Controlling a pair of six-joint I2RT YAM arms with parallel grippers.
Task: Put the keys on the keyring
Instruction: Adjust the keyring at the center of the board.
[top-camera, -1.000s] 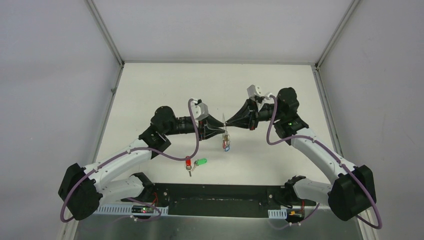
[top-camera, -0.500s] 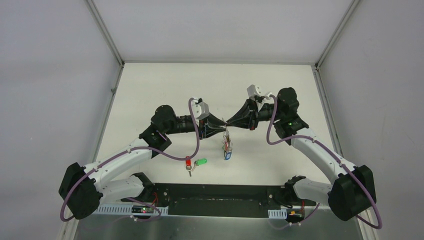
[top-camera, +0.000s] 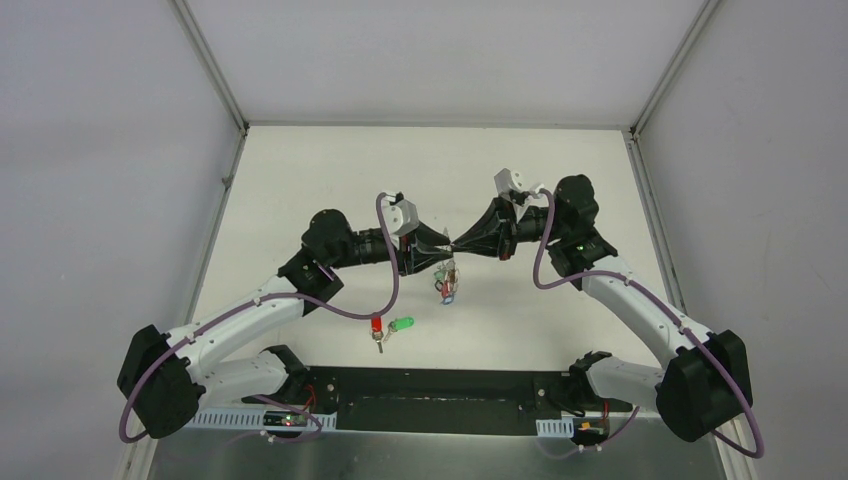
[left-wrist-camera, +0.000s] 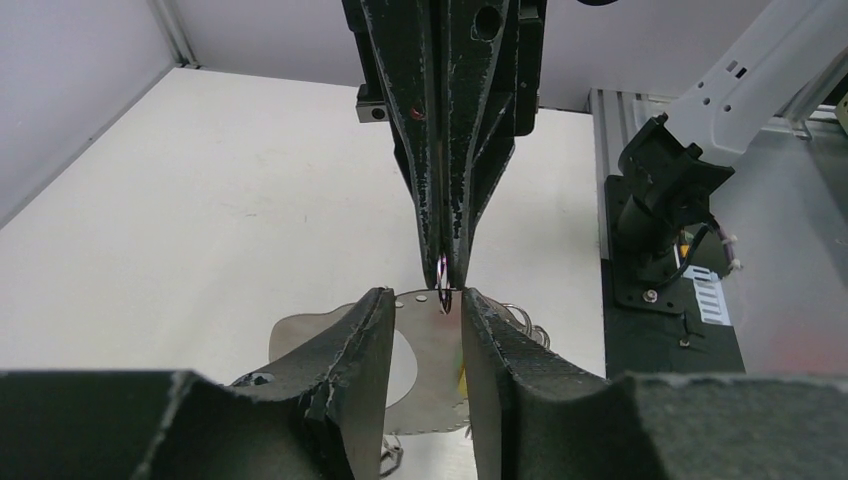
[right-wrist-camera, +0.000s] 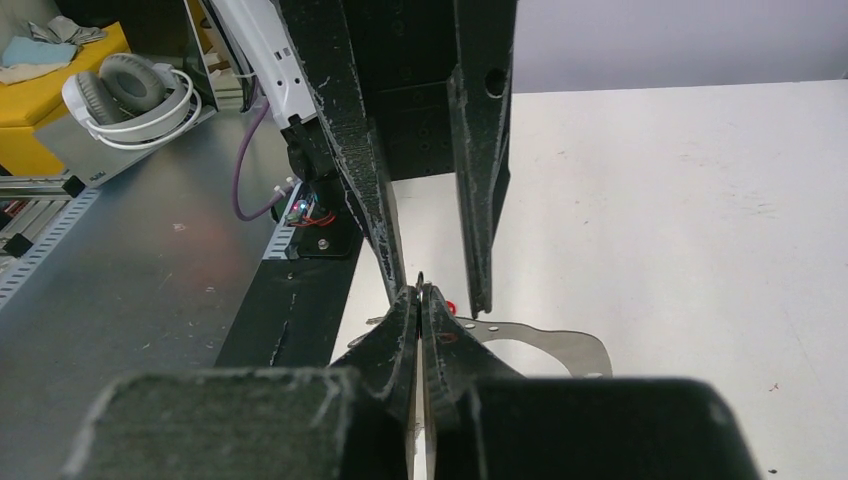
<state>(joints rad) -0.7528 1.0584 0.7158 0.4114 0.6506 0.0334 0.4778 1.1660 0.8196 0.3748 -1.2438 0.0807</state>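
1. Since the earlier frame, the left claw (left-wrist-camera: 420, 300) has been brought closer to the right claw (left-wrist-camera: 443, 272); the hanging bunch (top-camera: 446, 287) is still in about the same place
2. The right claw is clamped on the keyring's (left-wrist-camera: 430, 350) top
3. The left claw's fingers (left-wrist-camera: 350, 340) are held apart, astride the right claw's tip
4. A red key (top-camera: 377, 326) and a green key (top-camera: 404, 323) are left on the table (top-camera: 320, 170), apart from the keyring

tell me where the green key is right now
Top view: the green key lies on the table, left of centre, beside the red key, just ahead of the black base plate.
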